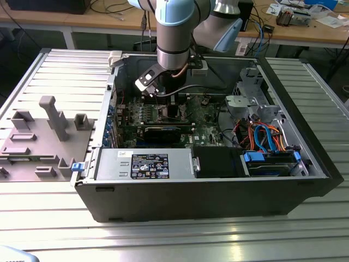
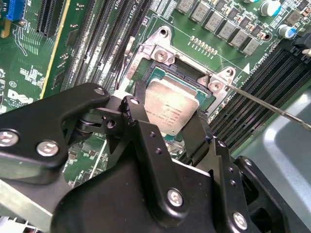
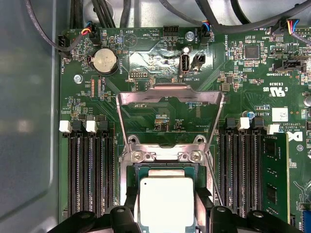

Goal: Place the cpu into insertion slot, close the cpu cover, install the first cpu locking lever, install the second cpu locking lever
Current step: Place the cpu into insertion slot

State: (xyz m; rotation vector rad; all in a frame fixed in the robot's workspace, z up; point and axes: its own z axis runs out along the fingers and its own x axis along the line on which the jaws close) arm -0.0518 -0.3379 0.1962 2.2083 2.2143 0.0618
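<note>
Pincer (image 2: 170, 109) open around cpu (image 2: 175, 102) at insertion slot (image 2: 170, 66), w/ cpu cover (image 3: 170, 92) swung open.

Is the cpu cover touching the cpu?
Apart: in the first wrist view the cpu cover is swung open, its frame clear of the cpu.

I see print in several places, only some of it clear enough to spell out. In the exterior view a black-and-white label (image 1: 149, 166) lies on the grey power supply (image 1: 109, 164), at six o'clock from my arm. In the second wrist view fine dark lines of print cross the cpu (image 2: 170, 109). In the first wrist view white lettering runs all over the motherboard (image 3: 146, 53). A white sticker (image 3: 280, 114) with dark print sits beside the memory slots, and a few small characters mark the cpu cover (image 3: 170, 90).
</note>
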